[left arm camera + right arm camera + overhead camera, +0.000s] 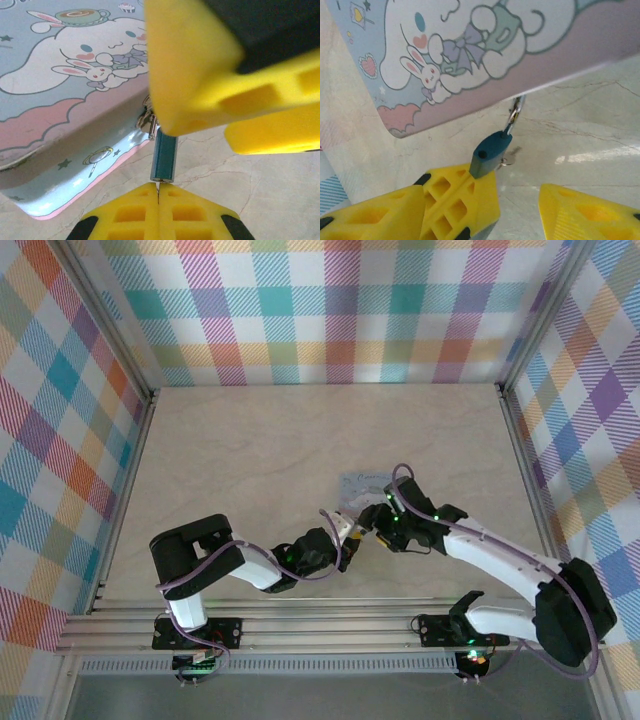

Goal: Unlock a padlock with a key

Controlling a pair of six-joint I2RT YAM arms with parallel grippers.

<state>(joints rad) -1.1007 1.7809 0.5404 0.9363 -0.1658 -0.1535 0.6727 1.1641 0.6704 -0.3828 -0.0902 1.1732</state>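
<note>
- Left wrist view: the padlock hangs from the hasp of a cartoon-lidded tin, just above the counter.
- The left jaws, pinched shut on what appears to be the key, aim it at the padlock's underside.
- The right jaws stand parted, neither finger against the padlock body.

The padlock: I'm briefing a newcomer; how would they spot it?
Find the pale blue cartoon tin mid-table. Clipped to the metal clasp on its edge is the padlock: a tiny, plain dark-teal block against all that pastel.
</note>
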